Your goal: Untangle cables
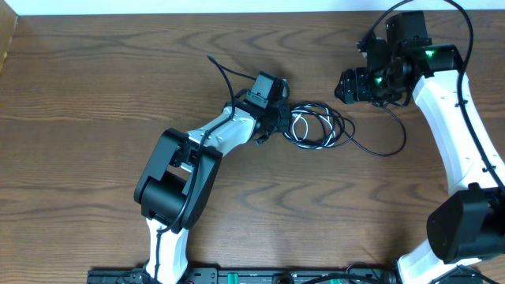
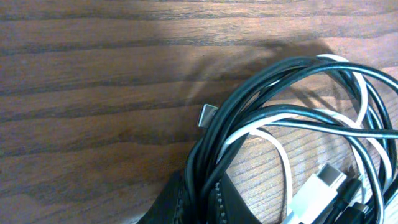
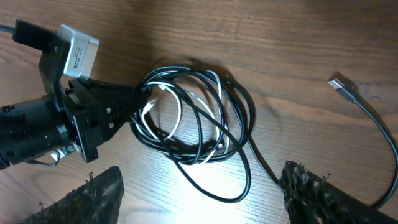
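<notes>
Early step, first grasp: my left gripper is closed on strands of the black cable at the coil's left edge, mid-table, with the white cable looped inside. My right gripper hovers wide open and empty; next, I judge, it must take the coil's right side

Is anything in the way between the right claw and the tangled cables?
Nothing visible. Only bare table lies between the right gripper and the cables, crossed by the black cable's own loose tail. The left gripper grips the bundle from its far side, out of the way.
</notes>
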`<state>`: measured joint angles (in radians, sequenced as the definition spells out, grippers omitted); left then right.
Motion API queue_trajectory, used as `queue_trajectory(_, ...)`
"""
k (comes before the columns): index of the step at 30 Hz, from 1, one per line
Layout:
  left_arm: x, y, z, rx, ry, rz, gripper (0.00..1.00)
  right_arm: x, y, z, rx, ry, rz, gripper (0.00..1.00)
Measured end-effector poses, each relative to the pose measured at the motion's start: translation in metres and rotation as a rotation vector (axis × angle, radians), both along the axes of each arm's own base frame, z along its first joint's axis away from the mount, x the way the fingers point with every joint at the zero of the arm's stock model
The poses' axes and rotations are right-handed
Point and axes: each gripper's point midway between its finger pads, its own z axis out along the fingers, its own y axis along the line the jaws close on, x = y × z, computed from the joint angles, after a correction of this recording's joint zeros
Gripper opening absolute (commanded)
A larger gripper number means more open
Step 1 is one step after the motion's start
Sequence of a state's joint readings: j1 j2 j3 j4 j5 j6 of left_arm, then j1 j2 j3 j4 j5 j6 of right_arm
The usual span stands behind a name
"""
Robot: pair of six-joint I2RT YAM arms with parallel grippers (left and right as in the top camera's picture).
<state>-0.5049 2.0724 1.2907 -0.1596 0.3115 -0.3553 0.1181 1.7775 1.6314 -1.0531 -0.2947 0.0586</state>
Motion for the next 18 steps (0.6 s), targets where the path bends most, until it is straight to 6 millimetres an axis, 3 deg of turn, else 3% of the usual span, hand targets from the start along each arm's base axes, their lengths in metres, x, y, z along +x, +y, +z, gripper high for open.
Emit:
queue_trajectory(3, -0.004, 0.003, 0.005, 0.014, 0.008, -0.008, 0.07, 0.0, 0.001, 0.0, 0.003, -0.002, 0.001, 0.76)
queue_trajectory(5, -0.006, 0.007, 0.018, 0.02, -0.007, -0.022, 0.07, 0.002, 0.002, 0.002, 0.014, -0.011, 0.005, 0.75)
queue_trajectory(7, -0.005, 0.01, 0.042, 0.014, -0.052, -0.038, 0.08, 0.005, 0.006, 0.004, 0.031, -0.026, 0.013, 0.74)
queue_trajectory(14, -0.01, 0.018, 0.171, -0.077, -0.304, -0.057, 0.07, 0.013, 0.037, 0.018, 0.134, -0.094, 0.089, 0.7)
queue_trajectory(16, -0.015, 0.021, 0.19, -0.09, -0.339, -0.062, 0.07, 0.013, 0.048, 0.021, 0.155, -0.107, 0.115, 0.69)
queue_trajectory(18, -0.018, 0.022, 0.197, -0.093, -0.35, -0.063, 0.07, 0.013, 0.056, 0.023, 0.168, -0.114, 0.132, 0.67)
